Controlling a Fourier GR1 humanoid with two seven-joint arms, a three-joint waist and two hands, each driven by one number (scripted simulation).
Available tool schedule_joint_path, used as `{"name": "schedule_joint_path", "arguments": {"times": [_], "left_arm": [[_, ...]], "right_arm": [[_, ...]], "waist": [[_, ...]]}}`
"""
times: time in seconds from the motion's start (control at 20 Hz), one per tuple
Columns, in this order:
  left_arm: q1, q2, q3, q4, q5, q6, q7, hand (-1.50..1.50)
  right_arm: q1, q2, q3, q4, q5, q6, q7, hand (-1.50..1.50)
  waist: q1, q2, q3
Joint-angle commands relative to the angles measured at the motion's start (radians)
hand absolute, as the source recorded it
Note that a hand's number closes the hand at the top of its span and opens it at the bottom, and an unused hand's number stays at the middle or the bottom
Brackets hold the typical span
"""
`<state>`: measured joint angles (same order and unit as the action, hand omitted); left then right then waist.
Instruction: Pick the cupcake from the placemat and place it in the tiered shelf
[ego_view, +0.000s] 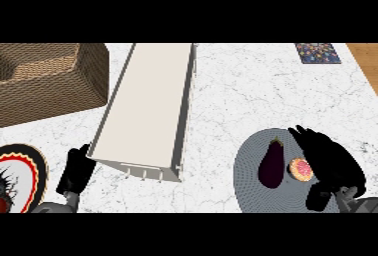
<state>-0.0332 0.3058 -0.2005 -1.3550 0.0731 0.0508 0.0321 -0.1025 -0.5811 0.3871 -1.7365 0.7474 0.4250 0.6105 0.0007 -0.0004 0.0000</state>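
Your right hand (328, 165) sits over the far-right part of the round grey placemat (255, 192), fingers extended and only slightly bent, with the thumb hanging low near the mat's near edge. It holds nothing. The cupcake (300, 169) lies on the placemat just beside the palm, in the gap between fingers and thumb; whether the hand touches it cannot be told. I judge this posture to be a side approach, the hand spread wide so that fingers and thumb can close round the cupcake.

An eggplant (272, 164) lies lengthwise on the same placemat, just left of the cupcake. You should note it as the main hazard: a closing sweep from the right could push the cupcake against it.

The tiered shelf (148, 110), a long pale structure, stands left of the placemat and well apart from it, running away toward the far side of the counter (258, 95). The carry must go leftward across bare counter.

Your left hand (75, 171) rests open near the shelf's near-left corner, holding nothing. Left of the shelf stand a wicker basket (48, 80) and a patterned plate (22, 175). The pick is not yet made.
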Motion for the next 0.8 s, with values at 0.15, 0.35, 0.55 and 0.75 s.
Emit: {"name": "schedule_joint_path", "arguments": {"times": [0.15, 0.35, 0.55, 0.75], "left_arm": [[0.036, -0.028, 0.035, -0.069, -0.023, -0.042, 0.049, 0.00], [-0.033, -0.057, 0.082, 0.103, -0.052, -0.064, -0.054, 0.00], [-0.003, -0.051, 0.106, 0.015, -0.066, -0.096, 0.015, 0.00], [0.048, -0.047, 0.122, -0.045, -0.079, -0.113, 0.009, 0.00]], "right_arm": [[0.021, 0.068, -0.019, 0.074, 0.135, 0.001, -0.070, -1.50], [-0.005, 0.090, -0.052, 0.179, 0.183, -0.023, -0.155, -1.50], [-0.013, 0.123, -0.102, 0.185, 0.214, 0.006, -0.188, -1.50], [0.031, 0.160, -0.077, 0.181, 0.282, -0.023, -0.198, -1.50]], "waist": [[0.002, 0.000, 0.000], [-0.001, 0.001, 0.000], [0.000, 0.000, 0.000], [0.001, 0.000, 0.000]]}}
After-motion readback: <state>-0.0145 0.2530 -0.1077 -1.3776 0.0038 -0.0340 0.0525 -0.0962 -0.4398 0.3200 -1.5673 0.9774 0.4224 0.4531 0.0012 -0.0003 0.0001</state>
